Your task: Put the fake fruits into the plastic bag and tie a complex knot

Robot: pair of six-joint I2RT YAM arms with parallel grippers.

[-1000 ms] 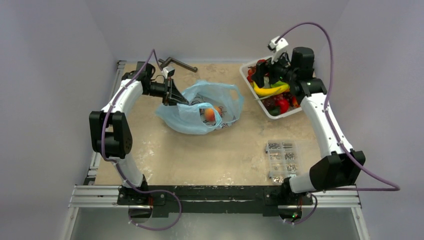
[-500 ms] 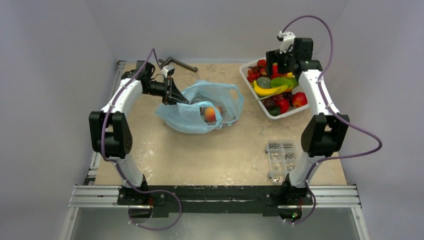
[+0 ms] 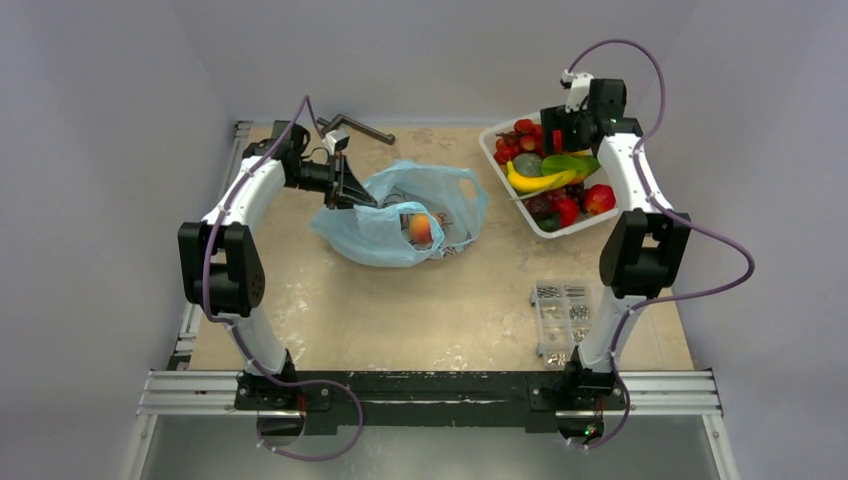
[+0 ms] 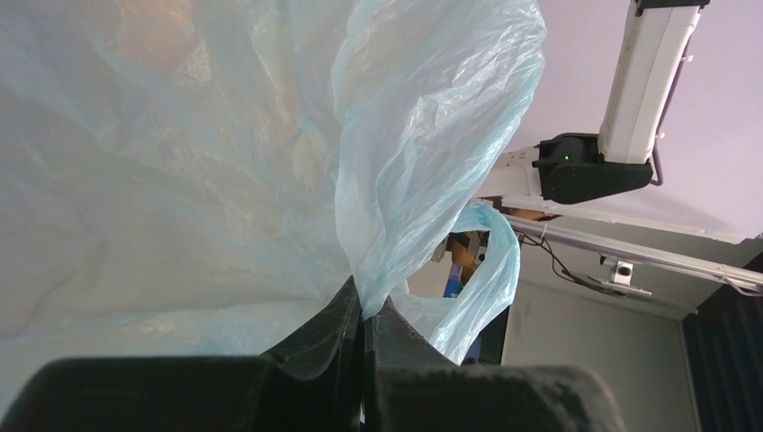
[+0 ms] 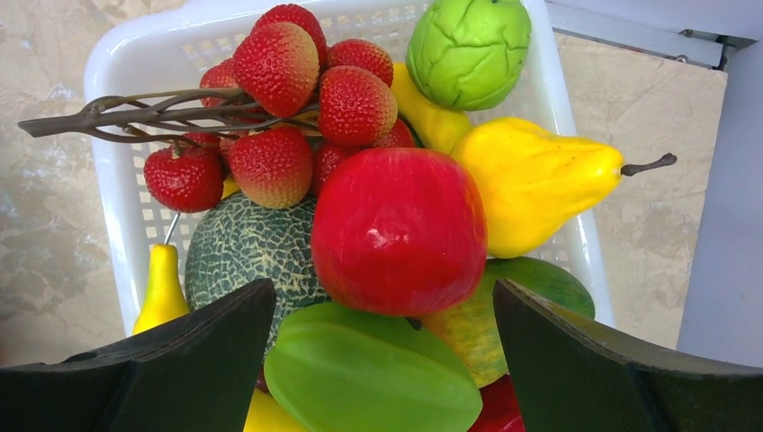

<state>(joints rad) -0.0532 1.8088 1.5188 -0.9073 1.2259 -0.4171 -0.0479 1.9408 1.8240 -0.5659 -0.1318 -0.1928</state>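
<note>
**A:** What is our left gripper [image 4: 363,310] doing?

**B:** Its jaws are pressed together on a fold of the bag [image 4: 180,162], near the rim. We hold that edge lifted so the mouth gapes toward the right, ready to take fruit.

**A:** And our right gripper [image 5: 382,288]?

**B:** It is spread wide and holds nothing. It hangs just above the heaped fruits [image 3: 545,172], with the red apple [image 5: 400,229] straight between the fingers. We judge the apple to be the next pick, because it sits on top, round and clear of its neighbours. A wide spread suits it.

**A:** Where does the bag lie?

**B:** It is slumped on the far half of the table [image 3: 400,300], left of the middle. Our left gripper pinches its far-left edge. One orange fruit [image 3: 420,229] shows at the mouth. It sits inside the bag, not on the lip.

**A:** And the other fruit?

**B:** It is piled in the white basket [image 3: 541,226] at the far right corner, close beside the bag. So we reckon the filling has barely begun and the knot is a long way off.

**A:** Any risk?

**B:** The apple is glossy and rests on other fruit. A squeeze off its middle could roll it away or knock the pile loose.
</note>
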